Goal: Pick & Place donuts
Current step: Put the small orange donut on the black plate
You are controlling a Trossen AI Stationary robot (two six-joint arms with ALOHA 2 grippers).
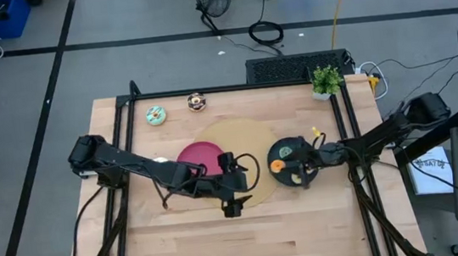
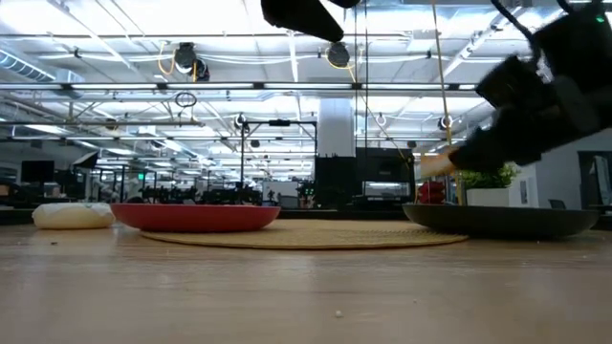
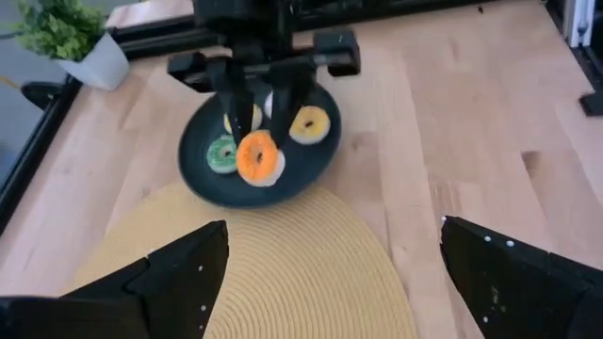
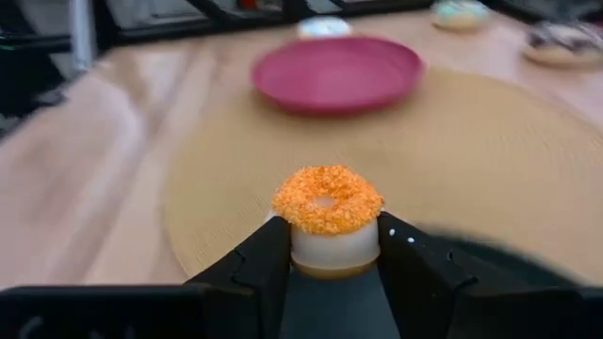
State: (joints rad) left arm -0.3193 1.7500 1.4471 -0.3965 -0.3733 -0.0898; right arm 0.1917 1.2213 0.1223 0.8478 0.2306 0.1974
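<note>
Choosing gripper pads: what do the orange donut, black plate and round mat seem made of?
Orange donut: likely moulded plastic with a gritty orange top over a smooth cream base. Black plate: smooth, slightly glossy, probably plastic. Round mat: woven straw-like fibre; concentric ribbing shows.

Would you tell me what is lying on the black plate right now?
The black plate holds a green donut and a yellow donut; above it is an orange donut, which the right gripper clasps. That gripper partly covers another pale ring behind; anything more there is hidden.
</note>
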